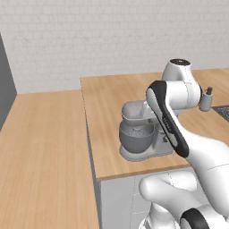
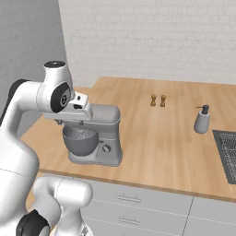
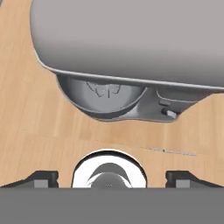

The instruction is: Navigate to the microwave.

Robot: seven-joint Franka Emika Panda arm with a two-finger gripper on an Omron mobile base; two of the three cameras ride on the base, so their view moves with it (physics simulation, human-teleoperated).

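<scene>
The microwave is out of view. My gripper (image 3: 112,179) hangs in front of a wooden counter's edge, on the near side of a grey stand mixer (image 2: 94,136). Its two dark fingertips (image 3: 41,179) stand far apart at the bottom of the hand view, open, with nothing between them. The hand view looks down on the mixer's head (image 3: 127,39) and on the bowl (image 3: 105,98) beneath it. In the right base view the hand (image 2: 73,115) sits by the mixer's bowl end.
The stand mixer (image 1: 141,134) stands near the counter's front left corner. Two small shakers (image 2: 158,100) and a soap dispenser (image 2: 202,120) stand farther back. A dark grid (image 2: 227,152) lies at the counter's right edge. Wooden floor (image 1: 40,156) stretches left of the counter toward a white brick wall.
</scene>
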